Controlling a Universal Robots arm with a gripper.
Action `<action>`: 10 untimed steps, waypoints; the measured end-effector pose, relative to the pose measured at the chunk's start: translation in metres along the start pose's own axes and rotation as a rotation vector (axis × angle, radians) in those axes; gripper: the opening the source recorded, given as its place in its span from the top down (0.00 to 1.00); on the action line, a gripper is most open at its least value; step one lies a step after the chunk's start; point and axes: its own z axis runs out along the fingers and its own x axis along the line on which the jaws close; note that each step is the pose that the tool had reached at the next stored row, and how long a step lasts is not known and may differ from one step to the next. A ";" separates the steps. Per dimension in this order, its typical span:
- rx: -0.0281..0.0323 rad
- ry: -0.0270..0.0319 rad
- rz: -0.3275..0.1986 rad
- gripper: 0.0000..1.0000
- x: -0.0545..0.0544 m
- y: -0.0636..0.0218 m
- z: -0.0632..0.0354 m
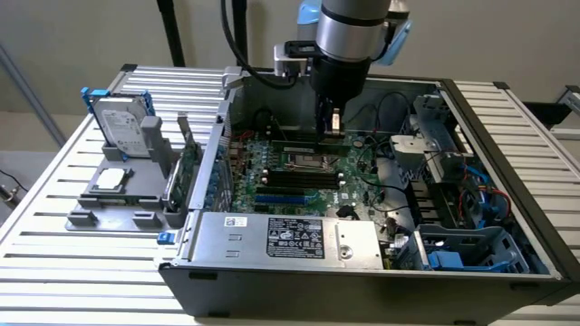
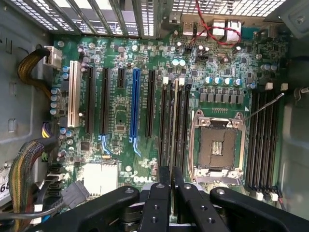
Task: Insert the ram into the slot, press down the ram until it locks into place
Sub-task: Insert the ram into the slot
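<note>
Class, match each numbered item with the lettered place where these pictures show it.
1 silver hard drive in blue plastic bracket
2 square metal-framed processor socket
3 grey metal box with black label

A on the green motherboard
B outside the open black computer case, exterior view's left
C inside the case, against its wall nearest the exterior camera

Pairs: 1-B; 2-A; 3-C

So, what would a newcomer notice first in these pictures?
The gripper reaches down into the open computer case, close above the motherboard. On the board, the long blue socket and the metal-framed processor socket stand out among black memory slots. A hard drive stands outside, at the exterior view's left.
</note>
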 end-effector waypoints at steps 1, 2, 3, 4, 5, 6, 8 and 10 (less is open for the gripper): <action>-0.0001 0.0001 0.000 0.87 0.000 0.0000 0.0018; -0.0001 0.0001 -0.001 0.87 0.001 -0.0001 0.0036; -0.0001 0.0001 -0.001 0.87 0.001 0.0000 0.0054; -0.0001 0.0001 -0.002 0.87 0.001 0.0000 0.0072; 0.0000 0.0000 -0.002 0.87 0.001 0.0003 0.0092; 0.0000 0.0000 -0.003 0.87 0.001 0.0008 0.0110; -0.0001 0.0002 -0.004 0.87 0.001 0.0027 0.0147; 0.0013 0.0002 -0.005 0.87 0.001 0.0042 0.0182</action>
